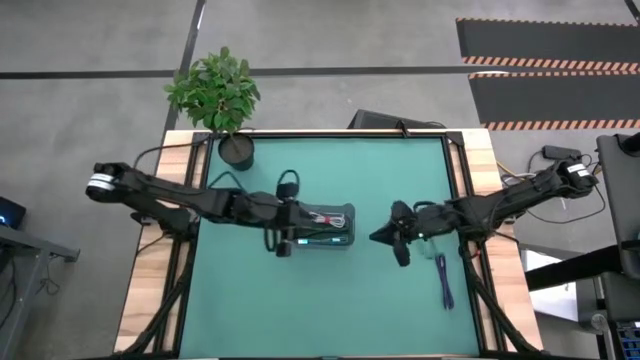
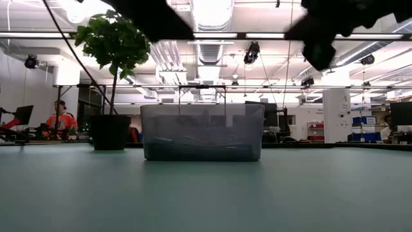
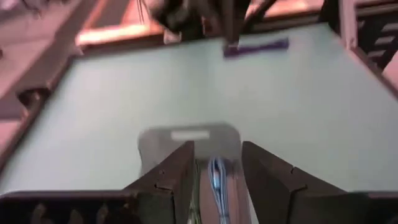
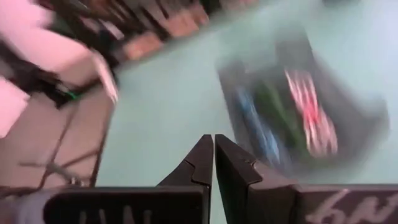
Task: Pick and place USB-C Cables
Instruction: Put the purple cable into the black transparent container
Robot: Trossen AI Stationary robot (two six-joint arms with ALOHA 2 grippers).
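Observation:
A clear plastic bin (image 1: 352, 212) stands mid-table; the low view shows its wall (image 2: 201, 132). In it lie a white-and-red cable (image 1: 330, 218), a green one (image 1: 326, 229) and a dark teal one (image 1: 320, 240). The purple-blue cable (image 1: 443, 282) lies on the mat to the bin's right, also seen in the left wrist view (image 3: 255, 48). My left gripper (image 1: 290, 238) hangs open over the bin's left end; the teal cable (image 3: 217, 177) shows between its fingers, down in the bin. My right gripper (image 1: 378, 238) is shut, raised in the air right of the bin.
A potted plant (image 1: 225, 100) stands at the table's far left corner. Wooden strips (image 1: 150, 270) border the green mat on both sides. A person in orange (image 2: 61, 119) sits in the room beyond. Bare mat (image 1: 300, 310) stretches along the near side.

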